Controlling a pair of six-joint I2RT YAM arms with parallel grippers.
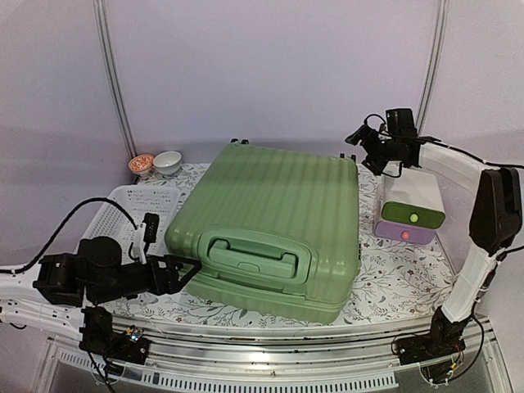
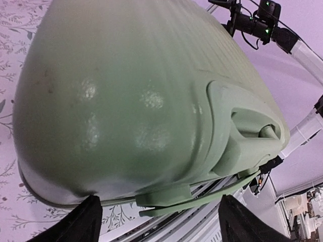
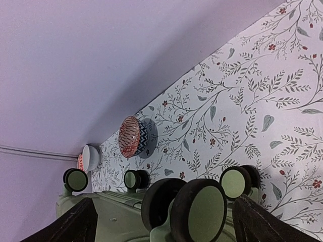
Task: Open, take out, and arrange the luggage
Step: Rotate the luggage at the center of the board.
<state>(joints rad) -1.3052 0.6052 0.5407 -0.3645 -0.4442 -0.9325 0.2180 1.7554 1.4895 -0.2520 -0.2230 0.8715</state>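
Observation:
The luggage (image 1: pixel 274 217), a large light-green ribbed suitcase, lies flat and closed in the middle of the table. Its handle (image 1: pixel 252 256) faces the near edge. My left gripper (image 1: pixel 187 273) is open at the suitcase's near left corner. In the left wrist view its fingers (image 2: pixel 75 224) stand wide on either side of a green tab (image 2: pixel 162 195) on the shell's seam, without touching it. My right gripper (image 1: pixel 366 149) is open above the far right corner. In the right wrist view, black wheels (image 3: pixel 199 212) sit between its spread fingers (image 3: pixel 275 222).
A white perforated basket (image 1: pixel 123 211) stands left of the suitcase, behind my left arm. Three small bowls (image 1: pixel 155 163) sit at the back left by the wall, the patterned bowl (image 3: pixel 132 136) among them. A white-green-purple box (image 1: pixel 409 214) stands right of the suitcase.

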